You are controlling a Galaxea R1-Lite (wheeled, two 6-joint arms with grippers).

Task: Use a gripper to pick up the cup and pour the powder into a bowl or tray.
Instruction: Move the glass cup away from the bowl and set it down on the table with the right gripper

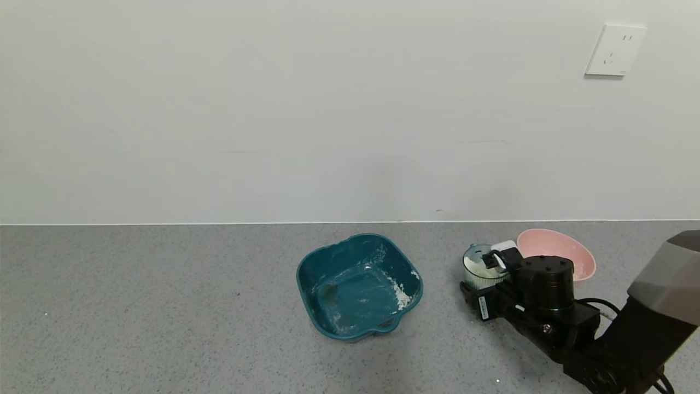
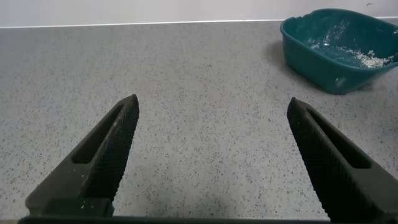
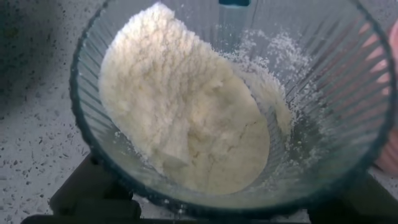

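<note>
Only its wrist camera shows the left gripper (image 2: 211, 155), fingers spread wide over bare speckled grey counter (image 1: 164, 306). At centre sits the flour-smeared teal tray (image 1: 358, 284). Right of it, the right gripper (image 1: 481, 279) opens around the ribbed translucent cup (image 1: 480, 265) (clumpy white powder (image 3: 186, 118) heaped inside), just beside the smooth pink bowl (image 1: 558, 249) at far right.

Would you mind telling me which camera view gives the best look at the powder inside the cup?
The right wrist view: it looks straight into the cup, where the clumpy white powder shows up close. The head view shows only a pale patch inside the cup beside the right gripper. The left wrist view shows neither the cup nor its powder.
</note>
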